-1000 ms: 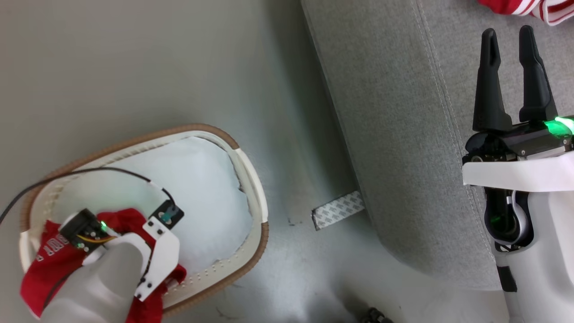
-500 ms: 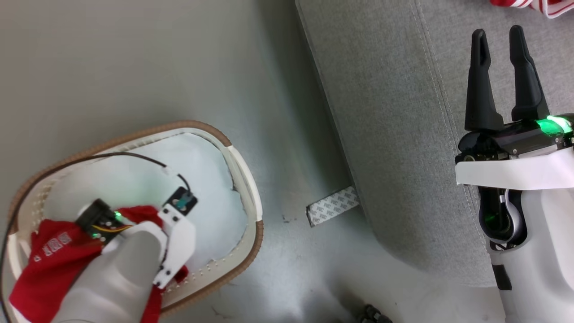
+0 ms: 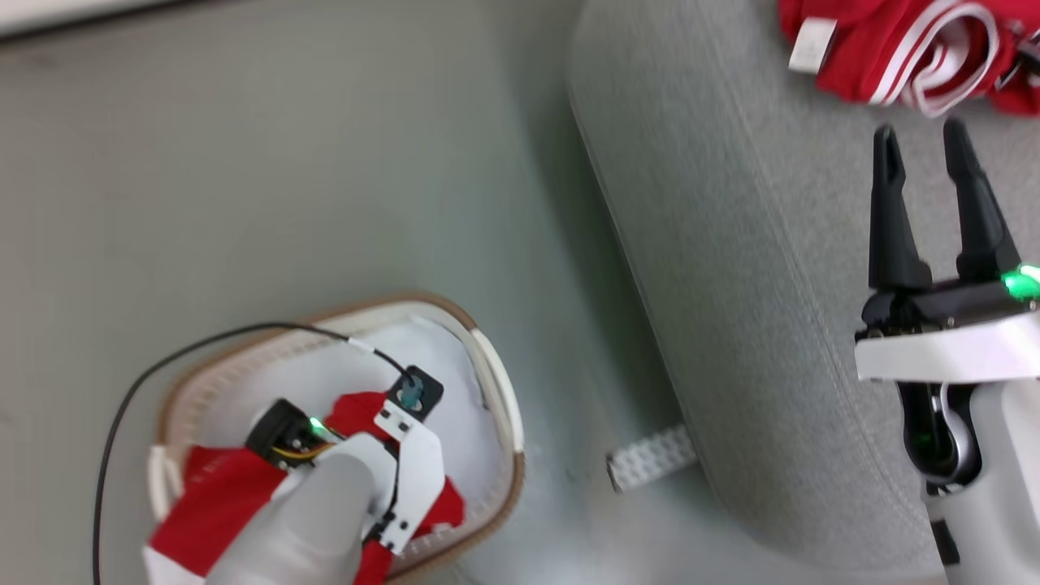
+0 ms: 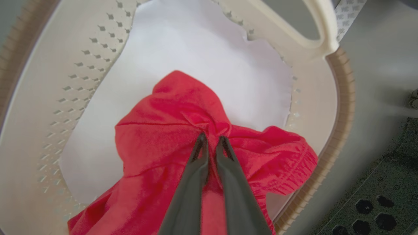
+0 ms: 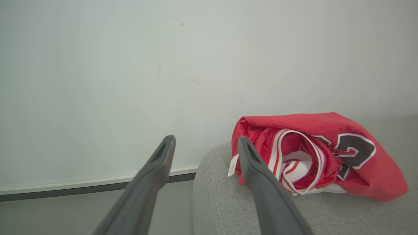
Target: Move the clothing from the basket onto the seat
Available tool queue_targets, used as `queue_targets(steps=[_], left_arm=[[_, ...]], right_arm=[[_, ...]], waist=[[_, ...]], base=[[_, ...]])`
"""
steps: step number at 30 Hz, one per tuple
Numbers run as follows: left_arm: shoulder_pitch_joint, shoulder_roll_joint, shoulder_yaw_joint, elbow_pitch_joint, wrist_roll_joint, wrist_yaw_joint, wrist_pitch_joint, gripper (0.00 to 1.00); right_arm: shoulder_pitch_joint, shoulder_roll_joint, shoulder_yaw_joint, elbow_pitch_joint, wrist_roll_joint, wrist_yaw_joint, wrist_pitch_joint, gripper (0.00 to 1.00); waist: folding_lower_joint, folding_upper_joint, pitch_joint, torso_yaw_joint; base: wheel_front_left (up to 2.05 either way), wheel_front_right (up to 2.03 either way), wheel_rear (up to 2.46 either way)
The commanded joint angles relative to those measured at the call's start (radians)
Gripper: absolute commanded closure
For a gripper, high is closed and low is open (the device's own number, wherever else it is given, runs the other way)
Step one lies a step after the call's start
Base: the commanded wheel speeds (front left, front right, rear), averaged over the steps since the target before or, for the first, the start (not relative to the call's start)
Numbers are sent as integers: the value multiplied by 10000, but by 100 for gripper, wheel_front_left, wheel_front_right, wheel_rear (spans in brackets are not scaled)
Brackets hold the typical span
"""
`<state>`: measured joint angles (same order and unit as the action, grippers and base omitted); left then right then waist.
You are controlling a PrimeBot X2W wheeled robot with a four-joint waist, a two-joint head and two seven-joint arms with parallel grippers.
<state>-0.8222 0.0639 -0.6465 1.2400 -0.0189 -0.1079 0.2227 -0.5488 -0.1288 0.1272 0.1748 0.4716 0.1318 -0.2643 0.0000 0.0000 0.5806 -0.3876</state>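
Observation:
A red garment [image 4: 163, 143] lies crumpled in the cream-white basket [image 4: 313, 98], and my left gripper [image 4: 210, 139] is shut on a bunched fold of it. In the head view the same garment [image 3: 219, 504] shows in the basket [image 3: 496, 390] at the lower left, under my left wrist. Another red garment [image 3: 886, 49] with white stripe trim and a white label rests on the grey seat [image 3: 731, 260] at the top right. My right gripper [image 3: 922, 138] hovers open over the seat just short of it, also seen as the garment [image 5: 326, 153] beyond the right gripper [image 5: 205, 140].
A white liner [image 4: 196, 42] covers the basket floor. A patterned strip of tape [image 3: 650, 467] lies on the grey floor between basket and seat. A black cable [image 3: 203, 349] loops from my left wrist. A pale wall [image 5: 163, 65] stands behind the seat.
My left gripper has shut on the red garment in the basket. The head camera has tilted, bringing the garment on the seat further into view. My right gripper stays open.

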Motion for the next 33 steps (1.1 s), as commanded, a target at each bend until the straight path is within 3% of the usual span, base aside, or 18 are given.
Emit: queue_targets(steps=[1,5,11,15,26,33], left_arm=[[225,-67,62,-84,-173,9,-196,100],[765,-116,151,-409,-671,-28,-1186,100],[1986,-124,578,-752,-1608,-54,-3557,100],[2409,-120,739,-1165,-2373,-148,-4393,100],[2169,-120,537,-3396,-4030,-227,-4879,100],[2014,-70,969,-5120,-4276,-217,-4875,100]], right_arm=[[228,-138,-2,64,-93,-22,3,0],[616,-374,-5,213,-149,-22,3,0],[1254,-667,121,481,-134,-22,4,0],[1729,-713,80,622,-7,-22,4,0],[2537,-749,250,848,-43,-22,4,0],[2863,-636,456,981,-69,-22,5,0]], waist=[[0,0,-1140,657],[0,0,-2236,1153],[0,0,-3544,1777],[0,0,-4205,2175],[0,0,-5232,2921],[0,0,-5624,3207]], base=[[0,0,0],[0,0,0],[0,0,0],[0,0,0],[0,0,0],[0,0,0]])
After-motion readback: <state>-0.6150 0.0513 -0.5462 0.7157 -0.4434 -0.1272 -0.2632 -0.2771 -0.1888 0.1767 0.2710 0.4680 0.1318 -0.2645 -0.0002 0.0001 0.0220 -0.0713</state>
